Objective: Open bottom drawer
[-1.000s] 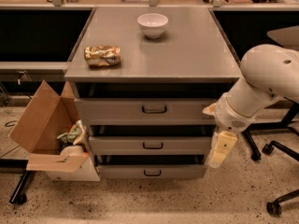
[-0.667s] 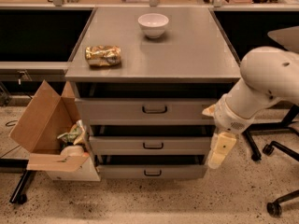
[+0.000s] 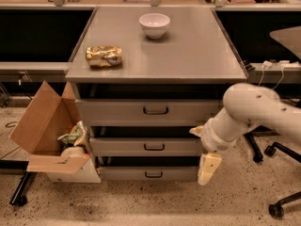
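- Speckled terrazzo floor (image 3: 141,206) in the foreground, office-type workspace; black chair base with castors (image 3: 277,182) at right, a dark-framed bench along the back.
- Nearest left: open cardboard box (image 3: 44,131) on the floor with crumpled wrappers inside, standing right beside the cabinet's lower left corner.
- Gripper (image 3: 208,168) hangs low at the cabinet's right front corner, pointing down, about level with the bottom drawer's front. It sits off to the right of the panel, not on the handle. The jaws are open.
- White arm (image 3: 254,114) comes in from the right, elbow roughly level with the top drawer.
- Bottom drawer (image 3: 148,173): lowest of 3, slimmest front, small black loop handle (image 3: 154,174) at centre. Front looks flush or nearly so; I read it as not yet pulled.
- Middle drawer (image 3: 148,146) and top drawer (image 3: 148,110) above it, both with the same loop handles, dark gaps between them.
- Step, my read: approach phase, no contact with the handle yet.
- Next move needs: shift the gripper left to the panel centre, align with the loop, hook or pinch it, then pull straight out. Keep below the middle drawer's handle; the slim panel leaves little margin.
- Farther up, on the desk top (image 3: 188,55): crumpled gold can at left, white bowl (image 3: 154,25) toward the back. Neither is involved.
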`<state>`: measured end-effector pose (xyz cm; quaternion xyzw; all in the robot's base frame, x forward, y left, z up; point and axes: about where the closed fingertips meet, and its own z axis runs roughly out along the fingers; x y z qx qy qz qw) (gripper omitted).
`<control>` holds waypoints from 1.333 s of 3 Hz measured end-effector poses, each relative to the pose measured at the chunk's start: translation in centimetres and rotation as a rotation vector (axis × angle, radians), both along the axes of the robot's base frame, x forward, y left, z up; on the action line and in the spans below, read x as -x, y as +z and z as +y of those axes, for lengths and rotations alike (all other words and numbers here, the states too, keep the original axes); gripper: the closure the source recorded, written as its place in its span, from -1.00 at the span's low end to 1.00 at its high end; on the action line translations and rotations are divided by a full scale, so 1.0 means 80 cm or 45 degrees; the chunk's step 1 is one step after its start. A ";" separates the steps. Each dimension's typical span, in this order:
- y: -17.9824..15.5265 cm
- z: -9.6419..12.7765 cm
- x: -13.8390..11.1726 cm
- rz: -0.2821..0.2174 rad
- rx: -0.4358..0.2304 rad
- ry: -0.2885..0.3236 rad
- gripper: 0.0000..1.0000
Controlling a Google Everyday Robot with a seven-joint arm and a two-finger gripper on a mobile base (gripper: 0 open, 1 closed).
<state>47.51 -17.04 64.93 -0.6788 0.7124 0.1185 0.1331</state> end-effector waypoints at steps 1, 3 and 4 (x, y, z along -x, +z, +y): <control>-0.100 0.032 0.007 0.053 -0.090 0.063 -1.00; -0.140 0.057 0.020 0.071 -0.065 0.167 -1.00; -0.201 0.091 0.050 0.113 -0.065 0.280 -1.00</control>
